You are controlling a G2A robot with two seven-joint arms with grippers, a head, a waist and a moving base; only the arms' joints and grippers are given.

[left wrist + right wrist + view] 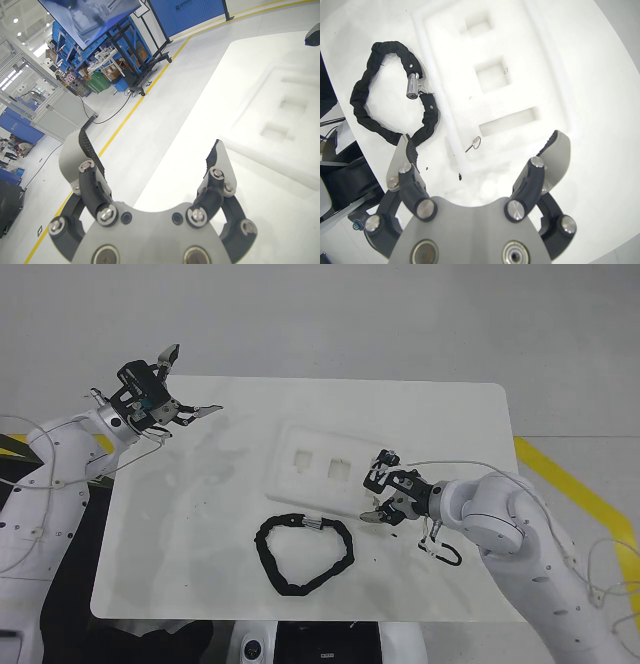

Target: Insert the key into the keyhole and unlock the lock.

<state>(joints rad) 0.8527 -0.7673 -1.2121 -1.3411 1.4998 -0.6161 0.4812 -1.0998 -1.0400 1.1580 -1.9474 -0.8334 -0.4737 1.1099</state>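
White table (pixel 200 524) carries a foam tray (pixel 300 479) mid-frame, with a black chain lock (pixel 412 86) just below it. The key (pixel 473 143) lies on the tray's lower-right rim, just ahead of the right gripper (pixel 377 489), whose fingers are spread wide and empty. The left gripper (pixel 193 381), upper left, gapes empty too.

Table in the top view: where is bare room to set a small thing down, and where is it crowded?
Free: the wide left part of the table, between the left pincer, the foam tray and the chain lock; also the far right corner, beyond the tray. Crowded: the tray's near right corner, where the key lies by the right pincer.
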